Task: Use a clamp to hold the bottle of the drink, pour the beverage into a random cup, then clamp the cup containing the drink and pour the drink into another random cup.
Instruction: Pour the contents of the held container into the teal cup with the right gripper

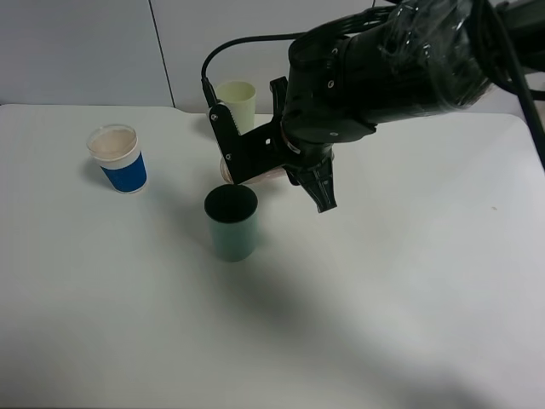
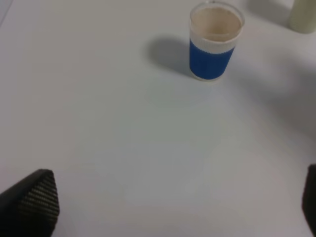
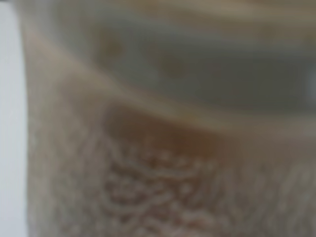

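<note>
My right gripper (image 1: 274, 166) reaches across the middle and is shut on a pinkish cup (image 1: 255, 176), held tilted just above and behind a green cup (image 1: 231, 223). The right wrist view is filled by a blurred close-up of the held cup (image 3: 163, 163), with frothy brownish drink inside. A blue-and-white cup (image 1: 119, 159) with a pale beige inside stands at the left; it also shows in the left wrist view (image 2: 216, 42). My left gripper (image 2: 170, 207) is open and empty over bare table, well short of the blue cup. No bottle is in view.
A cream cup (image 1: 237, 102) stands at the back behind the right gripper, and its edge shows in the left wrist view (image 2: 303, 15). The white table (image 1: 409, 298) stretches wide to the front and right. The black right arm hides the table's back right.
</note>
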Robot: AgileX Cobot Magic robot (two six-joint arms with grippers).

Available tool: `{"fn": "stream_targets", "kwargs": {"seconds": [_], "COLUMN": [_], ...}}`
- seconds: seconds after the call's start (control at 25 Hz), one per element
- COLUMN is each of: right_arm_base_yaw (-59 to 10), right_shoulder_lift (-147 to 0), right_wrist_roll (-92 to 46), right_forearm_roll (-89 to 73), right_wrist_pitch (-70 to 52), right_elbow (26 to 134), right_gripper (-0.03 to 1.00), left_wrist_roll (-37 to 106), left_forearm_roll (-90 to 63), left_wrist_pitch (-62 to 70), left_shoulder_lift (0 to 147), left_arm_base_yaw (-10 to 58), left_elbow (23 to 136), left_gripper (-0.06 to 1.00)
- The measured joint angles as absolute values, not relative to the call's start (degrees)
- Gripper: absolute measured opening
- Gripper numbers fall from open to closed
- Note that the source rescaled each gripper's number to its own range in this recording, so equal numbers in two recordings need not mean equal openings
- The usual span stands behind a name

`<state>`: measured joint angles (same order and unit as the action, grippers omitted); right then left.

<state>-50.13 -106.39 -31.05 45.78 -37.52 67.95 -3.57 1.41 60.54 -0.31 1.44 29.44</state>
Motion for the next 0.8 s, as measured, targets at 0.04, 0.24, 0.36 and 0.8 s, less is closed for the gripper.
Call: {"fn": "stream_targets", "kwargs": {"seconds": [0.04, 0.24, 0.36, 0.8], "right_arm_base_yaw": [-50.1, -50.4, -50.8, -52.4], "right_shoulder_lift": [-106.4, -106.4, -106.4, -106.4], "right_wrist_roll": [-31.2, -31.4, -31.4, -31.4], "right_forearm_roll": [46.0, 47.7, 48.9, 51.1], "right_wrist_pitch": [-37.6, -37.9, -38.0, -40.6], "right_elbow": [67.9, 67.9, 67.9, 67.9], "right_gripper": [0.01, 0.01, 0.01, 0.01], "left_wrist_roll": [-3.6, -3.6, -3.6, -3.6], "left_forearm_roll": [1.4, 1.4, 1.4, 1.4], "left_wrist_pitch": [60.5, 60.5, 60.5, 60.5], "left_shoulder_lift": [-0.3, -0.3, -0.3, -0.3], "left_arm_base_yaw": [1.4, 1.4, 1.4, 1.4], "left_elbow": [29.4, 29.4, 29.4, 29.4], "left_gripper": [1.00, 1.00, 1.00, 1.00]}}
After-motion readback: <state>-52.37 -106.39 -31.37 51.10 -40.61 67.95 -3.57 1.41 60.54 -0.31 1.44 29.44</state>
